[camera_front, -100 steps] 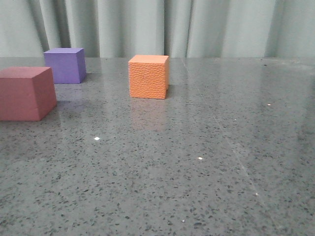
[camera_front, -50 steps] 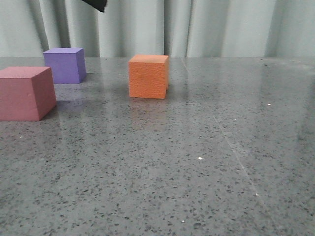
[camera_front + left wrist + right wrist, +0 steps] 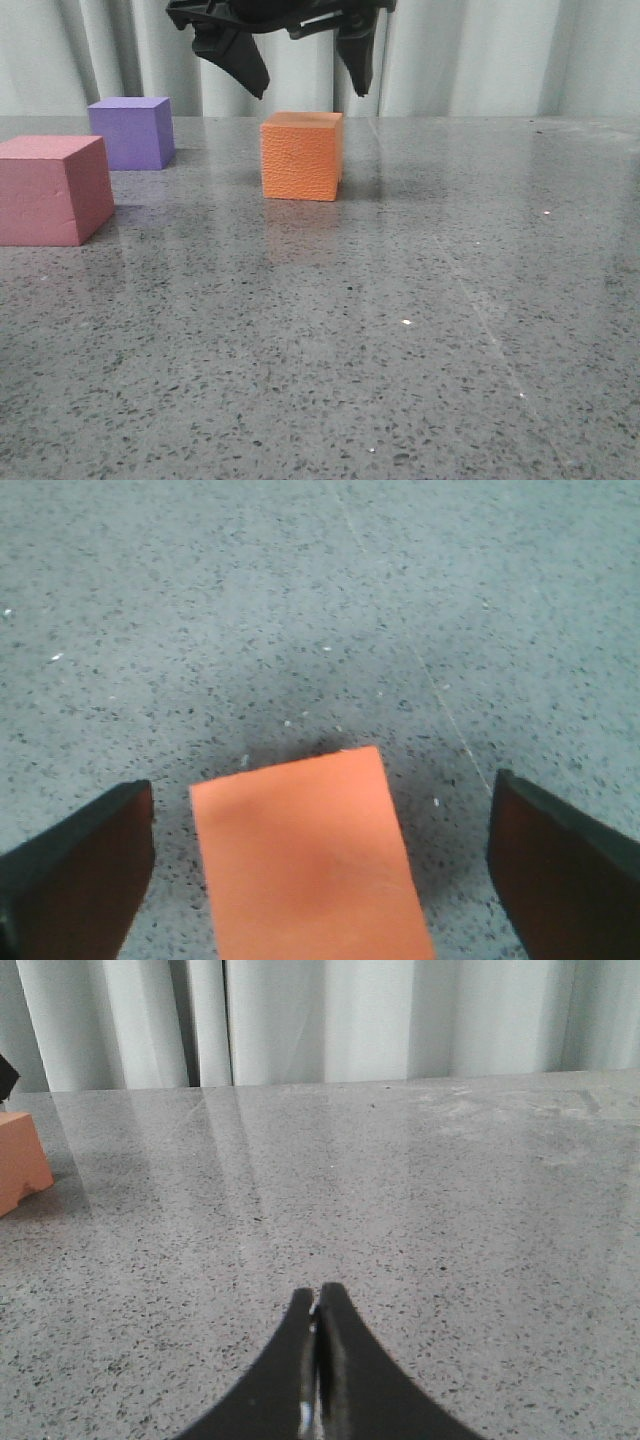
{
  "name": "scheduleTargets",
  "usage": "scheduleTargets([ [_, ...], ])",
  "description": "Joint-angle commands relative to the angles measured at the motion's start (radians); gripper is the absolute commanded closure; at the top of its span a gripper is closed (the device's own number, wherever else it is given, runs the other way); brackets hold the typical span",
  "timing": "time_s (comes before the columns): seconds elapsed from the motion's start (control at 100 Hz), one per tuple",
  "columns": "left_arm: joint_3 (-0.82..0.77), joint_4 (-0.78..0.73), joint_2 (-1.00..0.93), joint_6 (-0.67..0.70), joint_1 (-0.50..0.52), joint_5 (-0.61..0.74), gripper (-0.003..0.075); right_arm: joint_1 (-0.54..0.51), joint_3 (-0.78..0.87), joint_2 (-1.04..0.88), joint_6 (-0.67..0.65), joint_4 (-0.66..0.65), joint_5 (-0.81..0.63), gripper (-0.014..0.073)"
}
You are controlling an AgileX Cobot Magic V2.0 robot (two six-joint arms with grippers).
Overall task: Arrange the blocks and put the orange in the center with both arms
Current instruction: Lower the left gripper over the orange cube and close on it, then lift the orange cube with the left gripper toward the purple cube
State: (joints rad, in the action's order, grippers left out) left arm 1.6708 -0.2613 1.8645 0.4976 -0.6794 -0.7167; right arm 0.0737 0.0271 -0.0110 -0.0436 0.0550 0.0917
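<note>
orange cube (image 3: 302, 156) is your landmark: it sits flat on the speckled grey table (image 3: 400, 330), pebbled face toward you, in front of the pale curtain (image 3: 470, 55). behind it and off to its left you have the purple cube (image 3: 131, 132), well apart from it; nearer you and further left of it you have the pink-red cube (image 3: 54, 189), partly past the frame edge and apart from the purple one. your left gripper (image 3: 305, 62) hangs directly above the orange cube with its black fingers (image 3: 232, 55) spread wide, wider than the cube, tips clear of its top face. from the left wrist you see the cube (image 3: 310, 855) centred between the two fingers (image 3: 80, 875), with bare table showing on each side of it. your right gripper (image 3: 317, 1335) is pressed shut on nothing, held low over bare table well to the right of the orange cube (image 3: 20, 1160), which only just shows at that view's edge.
</note>
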Motion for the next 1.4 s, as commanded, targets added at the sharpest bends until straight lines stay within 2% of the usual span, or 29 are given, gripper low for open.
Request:
scheduleTargets([
  [0.0,0.037,-0.055,-0.050,0.060,-0.007,0.045,0.0092,-0.007,-0.013,-0.024,0.007,-0.001,-0.084,0.0661],
  [0.36,0.035,-0.077,-0.018,0.087,-0.007,0.037,0.0092,-0.007,-0.013,-0.024,0.007,-0.001,-0.084,0.0661],
  [0.79,0.035,-0.009,0.043,0.087,-0.007,0.024,0.0099,-0.007,-0.013,-0.024,0.007,-0.001,-0.084,0.0661],
  [0.88,0.035,-0.009,0.043,0.087,-0.007,0.013,0.0161,-0.007,-0.013,-0.024,0.007,-0.001,-0.084,0.0661],
  [1.03,0.035,-0.009,0.043,0.085,-0.007,-0.009,0.0369,-0.007,-0.013,-0.024,0.007,-0.001,-0.084,0.0661],
  [1.12,0.035,-0.009,0.043,0.079,-0.007,-0.006,0.0460,-0.007,-0.013,-0.024,0.007,-0.001,-0.084,0.0661],
  [1.39,0.036,-0.012,-0.038,0.047,-0.009,-0.002,0.0477,-0.007,-0.013,-0.024,0.007,-0.001,-0.084,0.0661],
])
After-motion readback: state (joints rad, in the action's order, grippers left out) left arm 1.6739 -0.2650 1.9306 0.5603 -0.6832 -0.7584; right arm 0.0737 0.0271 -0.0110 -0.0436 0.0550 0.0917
